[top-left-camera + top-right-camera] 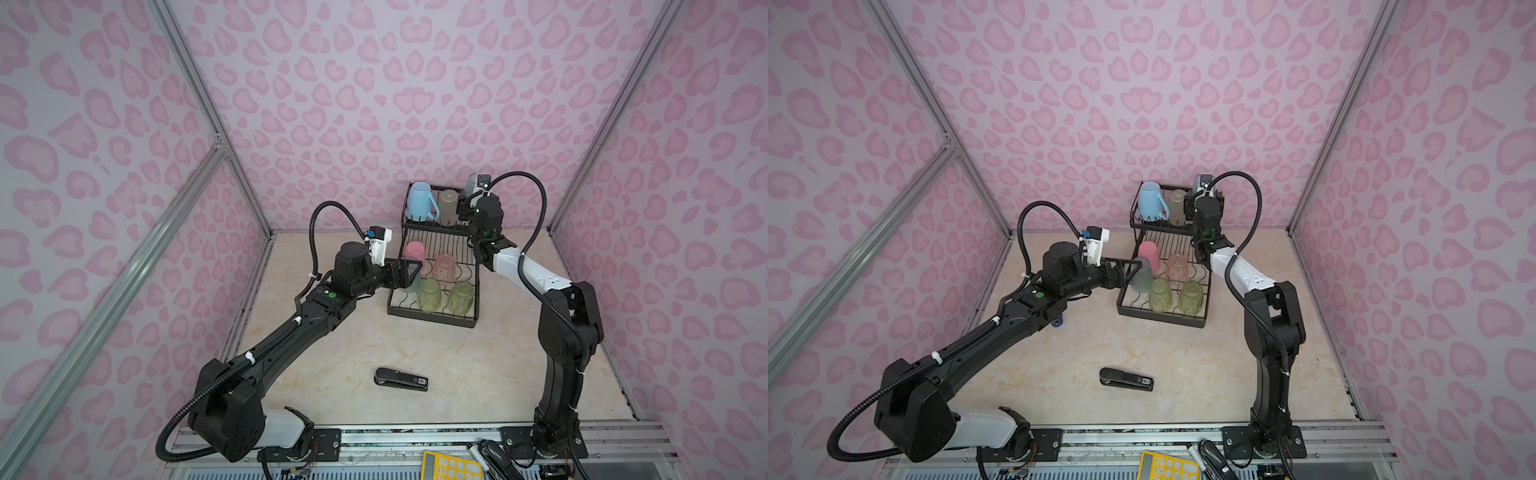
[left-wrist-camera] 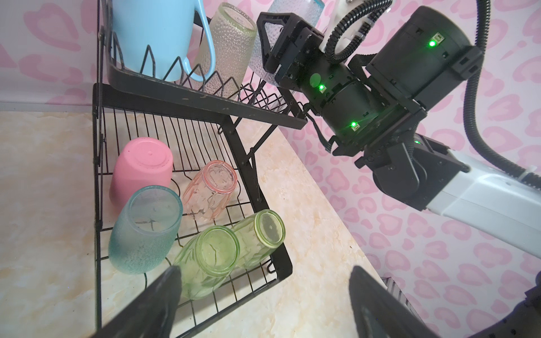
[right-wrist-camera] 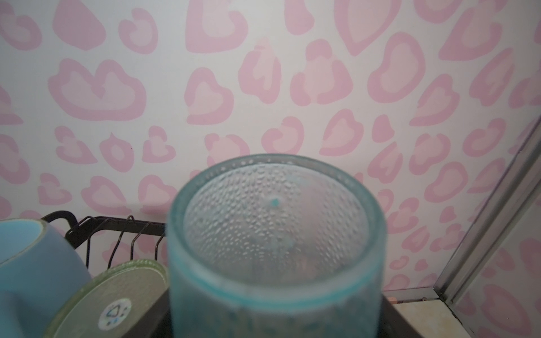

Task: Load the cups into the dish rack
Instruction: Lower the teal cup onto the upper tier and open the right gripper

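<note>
The black wire dish rack (image 1: 432, 320) stands at the back of the table. On its raised shelf are a light-blue mug (image 1: 419, 201) and a pale green tumbler (image 2: 225, 49). Beside them, my right gripper (image 3: 275, 307) is shut on a frosted blue dimpled cup (image 3: 275, 228), bottom up at the shelf's end. In the lower tray stand a pink tumbler (image 2: 140, 169), a pinkish ribbed cup (image 2: 210, 190), two green ribbed cups (image 2: 205, 257) and a frosted blue-grey tumbler (image 2: 146, 231), all upside down. My left gripper (image 2: 266, 272) hangs open just by that tumbler, holding nothing.
A black stapler (image 1: 401, 379) lies on the marble-look table toward the front. A blue stapler (image 1: 1057, 321) peeks out under my left forearm. A yellow calculator (image 1: 451, 467) sits on the front rail. Pink patterned walls close in the back and both sides.
</note>
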Controlling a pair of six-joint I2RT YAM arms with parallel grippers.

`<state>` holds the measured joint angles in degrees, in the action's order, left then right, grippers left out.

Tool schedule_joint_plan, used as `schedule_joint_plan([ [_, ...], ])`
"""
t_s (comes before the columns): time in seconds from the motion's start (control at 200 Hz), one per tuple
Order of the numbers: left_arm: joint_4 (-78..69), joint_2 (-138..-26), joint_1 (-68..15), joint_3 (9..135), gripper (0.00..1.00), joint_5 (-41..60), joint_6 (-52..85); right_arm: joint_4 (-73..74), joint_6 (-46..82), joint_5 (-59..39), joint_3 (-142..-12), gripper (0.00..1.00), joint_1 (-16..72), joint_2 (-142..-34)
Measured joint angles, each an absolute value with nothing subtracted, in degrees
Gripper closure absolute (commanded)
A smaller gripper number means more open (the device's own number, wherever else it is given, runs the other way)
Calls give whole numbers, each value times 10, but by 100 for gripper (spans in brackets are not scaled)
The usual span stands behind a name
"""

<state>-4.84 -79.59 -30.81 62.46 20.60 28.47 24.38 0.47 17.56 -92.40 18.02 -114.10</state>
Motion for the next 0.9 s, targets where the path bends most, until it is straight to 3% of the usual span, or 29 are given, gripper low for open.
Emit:
schedule_joint_plan([
  [0.665,-49,-794,-308,620,9,206,286,243,17,166,-922,23,180,-1138],
  [0.9,-49,-792,-307,619,9,206,289,239,20,168,-919,37,180,-1133],
])
